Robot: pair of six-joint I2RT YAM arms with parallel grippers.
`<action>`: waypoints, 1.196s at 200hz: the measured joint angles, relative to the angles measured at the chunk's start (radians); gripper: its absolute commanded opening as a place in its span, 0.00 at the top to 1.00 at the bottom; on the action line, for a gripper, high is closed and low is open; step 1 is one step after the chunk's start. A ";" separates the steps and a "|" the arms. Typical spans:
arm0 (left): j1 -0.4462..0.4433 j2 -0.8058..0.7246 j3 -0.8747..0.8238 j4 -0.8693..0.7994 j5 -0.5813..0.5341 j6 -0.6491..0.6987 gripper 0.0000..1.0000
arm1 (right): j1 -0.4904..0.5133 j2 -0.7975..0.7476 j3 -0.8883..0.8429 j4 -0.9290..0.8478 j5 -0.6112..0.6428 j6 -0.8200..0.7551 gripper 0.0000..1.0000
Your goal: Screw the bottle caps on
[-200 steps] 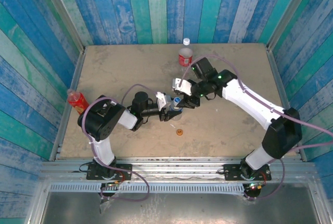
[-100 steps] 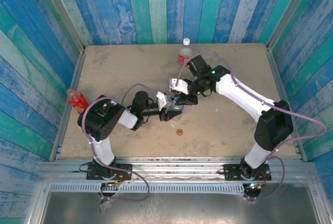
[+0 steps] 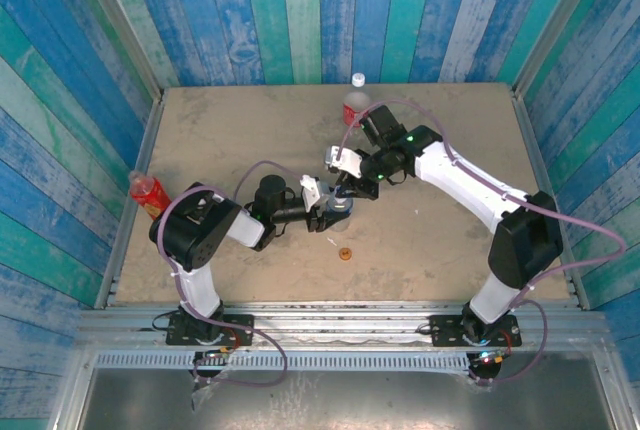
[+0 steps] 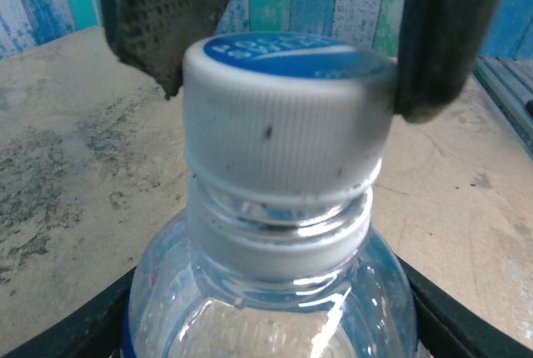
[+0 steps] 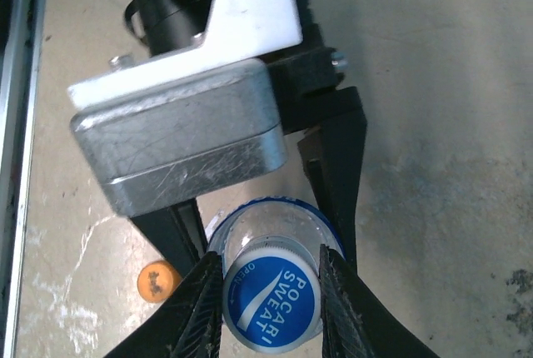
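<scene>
My left gripper [image 3: 331, 213] is shut on the short clear bottle with the blue label [image 4: 266, 300], holding it upright at mid-table. The blue-topped cap [image 5: 273, 295] sits on the bottle's neck. My right gripper [image 5: 273, 301] comes from above and is shut on this cap, one pad on each side [image 4: 154, 17]. The orange cap [image 3: 345, 254] lies loose on the table just in front. A clear bottle with a red label [image 3: 356, 108] stands at the back, a white cap [image 3: 358, 79] on top. The slim red bottle [image 3: 148, 193] stands at the left edge.
A thin white scrap [image 3: 333, 242] lies beside the orange cap. Blue and green plank walls close the table [image 3: 220, 140] on three sides. Both arms meet at the centre; open tabletop stretches to the left and right.
My right gripper has moved left and down over the blue-label bottle and closed its fingers on the cap. The left gripper and bottle have stayed put.
</scene>
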 measured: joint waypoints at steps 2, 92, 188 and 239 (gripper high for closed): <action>0.000 0.000 0.000 0.002 -0.004 -0.003 0.36 | 0.000 -0.002 -0.004 0.006 0.002 0.012 0.80; -0.023 0.034 -0.015 0.108 -0.124 -0.087 0.35 | 0.158 -0.137 -0.172 0.229 0.447 0.631 0.75; -0.019 0.032 -0.032 0.120 -0.119 -0.022 0.34 | 0.146 -0.061 -0.042 0.074 0.412 0.655 0.81; -0.019 0.032 -0.032 0.120 -0.117 -0.020 0.34 | 0.148 -0.055 -0.037 0.068 0.414 0.637 0.79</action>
